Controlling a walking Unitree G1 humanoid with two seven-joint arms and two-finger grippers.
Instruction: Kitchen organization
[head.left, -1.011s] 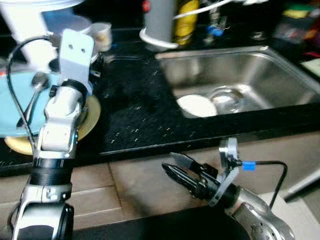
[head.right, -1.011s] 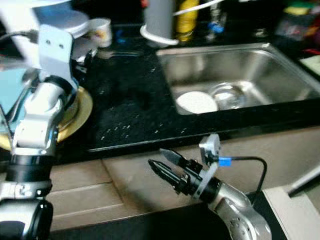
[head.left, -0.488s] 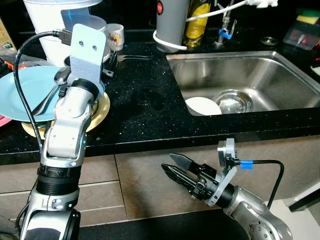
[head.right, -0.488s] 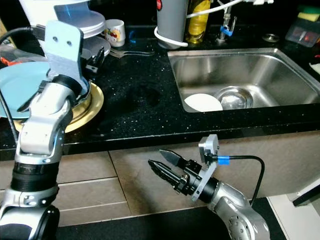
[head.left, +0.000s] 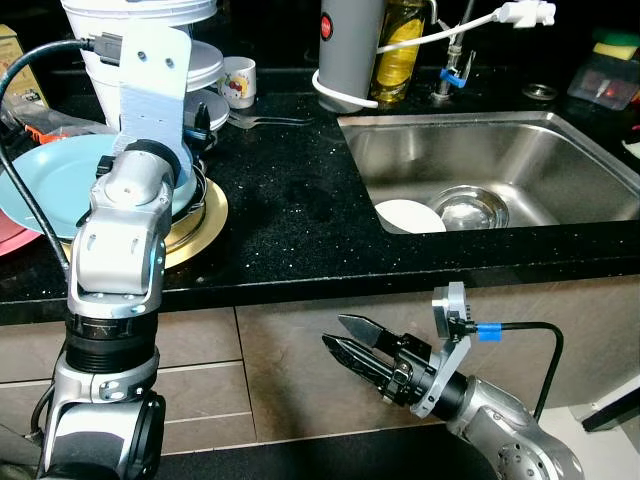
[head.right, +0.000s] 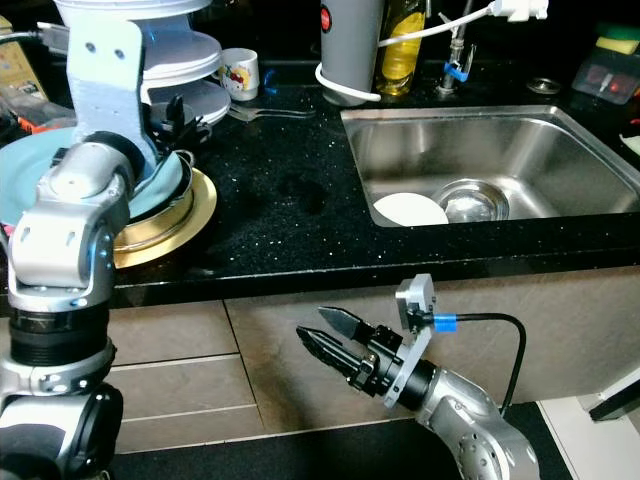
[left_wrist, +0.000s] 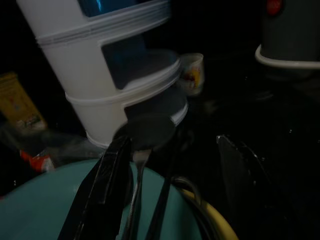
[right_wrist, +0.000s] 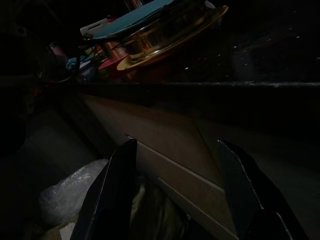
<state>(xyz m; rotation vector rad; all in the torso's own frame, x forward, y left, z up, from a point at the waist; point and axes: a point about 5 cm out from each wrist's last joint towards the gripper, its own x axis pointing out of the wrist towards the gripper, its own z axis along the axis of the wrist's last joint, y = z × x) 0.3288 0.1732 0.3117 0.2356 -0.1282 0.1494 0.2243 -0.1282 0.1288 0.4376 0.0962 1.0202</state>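
Note:
A light blue plate (head.left: 45, 180) rests on a metal bowl and a yellow plate (head.left: 207, 212) at the left of the black counter (head.left: 290, 210). A spoon (left_wrist: 143, 134) lies on the blue plate. My left gripper (left_wrist: 172, 142) hovers open over the plate's far edge, with the spoon close to one finger (left_wrist: 102, 190), pointing at a tall white stacked container (head.left: 150, 30). My right gripper (head.left: 333, 330) hangs open, holding nothing, below the counter edge in front of the cabinet drawers (head.left: 290, 350).
The steel sink (head.left: 560, 140) on the right holds a white plate (head.left: 410, 215) and a steel bowl (head.left: 470, 205). A small cup (head.left: 238, 80), a fork (head.left: 265, 120), a grey kettle (head.left: 350, 50) and an oil bottle (head.left: 400, 45) line the back. A red plate (head.left: 10, 240) sits far left.
The head camera has shifted and the picture has sharpened. My left arm has reached farther over the blue plate toward the white container and now hides the spoon. The right gripper stays put.

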